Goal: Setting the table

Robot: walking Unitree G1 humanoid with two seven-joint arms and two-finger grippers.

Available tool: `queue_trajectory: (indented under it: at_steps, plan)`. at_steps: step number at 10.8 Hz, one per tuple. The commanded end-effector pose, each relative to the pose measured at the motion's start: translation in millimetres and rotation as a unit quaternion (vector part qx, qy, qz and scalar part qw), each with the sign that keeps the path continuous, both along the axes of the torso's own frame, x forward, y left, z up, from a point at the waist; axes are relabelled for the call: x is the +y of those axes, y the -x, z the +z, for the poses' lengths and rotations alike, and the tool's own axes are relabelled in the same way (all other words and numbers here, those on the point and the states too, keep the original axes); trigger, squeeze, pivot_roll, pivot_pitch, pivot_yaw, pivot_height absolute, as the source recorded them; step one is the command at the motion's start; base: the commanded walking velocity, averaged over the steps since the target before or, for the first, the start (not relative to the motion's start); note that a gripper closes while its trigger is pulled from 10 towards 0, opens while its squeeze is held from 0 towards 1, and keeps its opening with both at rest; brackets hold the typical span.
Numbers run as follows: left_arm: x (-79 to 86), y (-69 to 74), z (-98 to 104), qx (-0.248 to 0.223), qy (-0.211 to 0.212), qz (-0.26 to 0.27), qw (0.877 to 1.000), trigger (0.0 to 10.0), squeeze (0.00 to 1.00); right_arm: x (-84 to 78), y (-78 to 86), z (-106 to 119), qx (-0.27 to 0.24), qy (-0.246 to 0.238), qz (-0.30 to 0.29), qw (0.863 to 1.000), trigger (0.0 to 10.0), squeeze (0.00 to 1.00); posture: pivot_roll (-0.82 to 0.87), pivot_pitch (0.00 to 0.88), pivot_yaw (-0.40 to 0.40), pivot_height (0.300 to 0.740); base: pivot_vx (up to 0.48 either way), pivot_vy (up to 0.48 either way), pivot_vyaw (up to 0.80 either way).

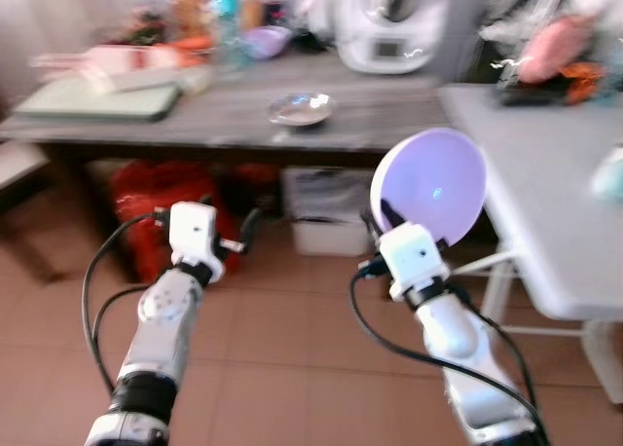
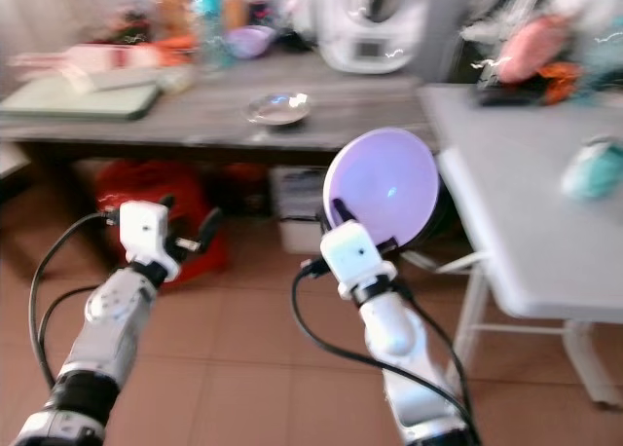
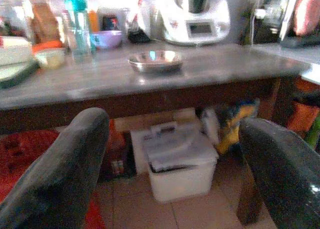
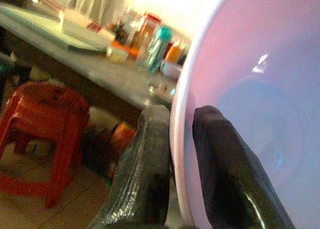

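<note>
Left eye view, blurred by motion, looks down on two silver arms over a bare tiled floor (image 1: pixel 282 358), with open room between and ahead of them up to the front edge of a long wooden table (image 1: pixel 214 115). The right gripper (image 1: pixel 385 218) is clamped on the rim of one lilac bowl (image 1: pixel 428 186), which is held on edge in the air with its hollow facing the camera; in the right wrist view one finger (image 4: pixel 145 174) lies on the outside of the rim and the other inside. The bowl hangs just beside the left edge of a grey table (image 1: pixel 545 203) at the right, which runs down toward the robot; whether bowl and edge touch cannot be told. The left gripper (image 1: pixel 245 230) holds nothing, and the left wrist view shows its two fingers (image 3: pixel 60 174) spread wide apart, aimed at the space under the wooden table.

On the wooden table one metal dish (image 1: pixel 300 108) sits alone near the front edge, with clear top around it. Farther back stand one white appliance (image 1: pixel 389 22), one small lilac bowl (image 1: pixel 265 41), a teal-capped bottle (image 3: pixel 80 21) and a jar (image 3: pixel 42 16), crowded along the rear. A green board (image 1: pixel 97 100) lies at the left end. Under this table are one white box (image 1: pixel 326 222) and a red stool (image 4: pixel 37 119). One teal thing (image 2: pixel 594 168) lies on the grey table, too blurred to name.
</note>
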State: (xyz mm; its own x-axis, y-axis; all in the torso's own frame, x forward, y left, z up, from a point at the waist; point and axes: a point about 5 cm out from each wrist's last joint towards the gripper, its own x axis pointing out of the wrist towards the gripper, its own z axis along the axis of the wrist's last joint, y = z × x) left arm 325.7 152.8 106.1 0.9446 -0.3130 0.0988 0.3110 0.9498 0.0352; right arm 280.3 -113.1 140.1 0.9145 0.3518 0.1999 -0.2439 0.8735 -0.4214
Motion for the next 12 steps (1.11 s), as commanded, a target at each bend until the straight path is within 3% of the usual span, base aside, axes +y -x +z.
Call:
queue_trajectory:
  at_steps: [1, 5, 9, 12]
  plan:
    - [4.1, -0.5, 1.1, -0.002, -0.01, 0.004, 1.0, 10.0, 0.0, 1.3, 0.0, 5.0, -0.009, -0.007, 0.002, 1.0, 10.0, 0.0, -0.03, 0.0, 0.013, 0.74, 0.0, 0.345, 0.49]
    - [2.6, -0.5, 0.2, -0.001, -0.008, 0.005, 1.0, 10.0, 0.0, 1.7, 0.0, 5.6, -0.009, -0.007, 0.005, 1.0, 10.0, 0.0, -0.04, 0.0, 0.01, 0.74, 0.0, 0.347, 0.49]
    - [-1.1, 3.0, -0.6, -0.001, -0.007, -0.023, 1.0, 10.0, 0.0, 1.2, -1.9, 5.0, -0.002, -0.015, -0.001, 1.0, 10.0, 0.0, -0.03, 0.0, 0.007, 0.74, 0.0, 0.0, 0.0]
    - [-3.0, 4.7, 0.1, -0.002, 0.002, -0.04, 0.999, 10.0, 0.0, 1.2, -2.5, 3.8, 0.002, -0.016, 0.001, 1.0, 10.0, 0.0, -0.03, 0.0, 0.004, 0.74, 0.0, 0.0, -0.48]
